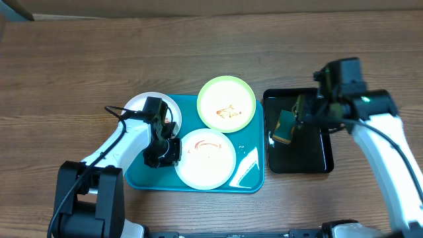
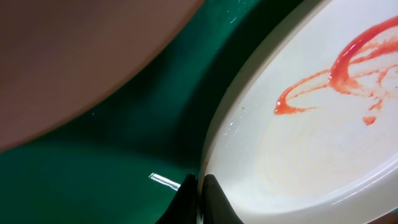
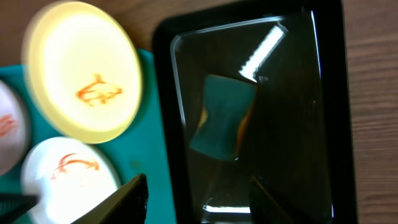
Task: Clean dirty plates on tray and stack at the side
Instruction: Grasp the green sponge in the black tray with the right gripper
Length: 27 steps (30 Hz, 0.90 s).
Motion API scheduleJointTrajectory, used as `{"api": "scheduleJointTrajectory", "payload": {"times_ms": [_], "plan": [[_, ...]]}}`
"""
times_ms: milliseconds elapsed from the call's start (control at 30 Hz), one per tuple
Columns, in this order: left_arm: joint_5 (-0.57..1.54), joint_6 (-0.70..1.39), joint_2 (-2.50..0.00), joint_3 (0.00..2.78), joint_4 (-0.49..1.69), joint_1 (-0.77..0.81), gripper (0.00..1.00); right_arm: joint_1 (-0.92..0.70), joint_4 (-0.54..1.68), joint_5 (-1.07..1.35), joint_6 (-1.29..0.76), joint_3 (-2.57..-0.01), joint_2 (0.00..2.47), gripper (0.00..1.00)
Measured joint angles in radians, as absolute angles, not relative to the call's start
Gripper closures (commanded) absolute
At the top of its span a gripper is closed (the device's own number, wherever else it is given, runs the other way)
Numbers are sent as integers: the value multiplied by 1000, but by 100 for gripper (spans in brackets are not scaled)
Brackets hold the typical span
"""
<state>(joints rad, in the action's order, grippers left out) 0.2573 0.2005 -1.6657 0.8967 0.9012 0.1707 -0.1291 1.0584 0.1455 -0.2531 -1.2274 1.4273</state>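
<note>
**Three smeared plates on the teal tray, only the left tool low**

On the wooden table (image 1: 66, 66) lies the teal tray (image 1: 152, 180), and the black tray (image 1: 317, 155) is just beside it. The green plate (image 1: 227, 102), the front white plate (image 1: 205, 158) and the back white plate (image 1: 142, 106) rest on the teal tray. A sponge (image 3: 221, 118) lies in the black tray. The right tool (image 3: 202, 202) is half open above the sponge. The left tool (image 2: 199, 190) is narrow, pinching the rim of the front white plate.

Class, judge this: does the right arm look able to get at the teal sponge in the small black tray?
Likely yes: the right hand hangs open above the glossy black rectangular tray, and the teal sponge lies alone there, uncovered.
</note>
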Motion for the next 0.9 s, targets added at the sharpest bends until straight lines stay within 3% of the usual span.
{"api": "scheduleJointTrajectory", "payload": {"times_ms": [400,533,633,900], "plan": [[257,200,-1666,897,901,171,96,-236,961,39,-420,-1227,1816,46],[257,200,-1666,897,902,171,96,-253,958,12,-463,-1227,1850,50],[257,200,-1666,897,902,171,96,-253,953,-1,-479,-1227,1851,58],[257,200,-1666,897,902,171,96,-253,922,-9,-497,-1206,1851,61]]}}
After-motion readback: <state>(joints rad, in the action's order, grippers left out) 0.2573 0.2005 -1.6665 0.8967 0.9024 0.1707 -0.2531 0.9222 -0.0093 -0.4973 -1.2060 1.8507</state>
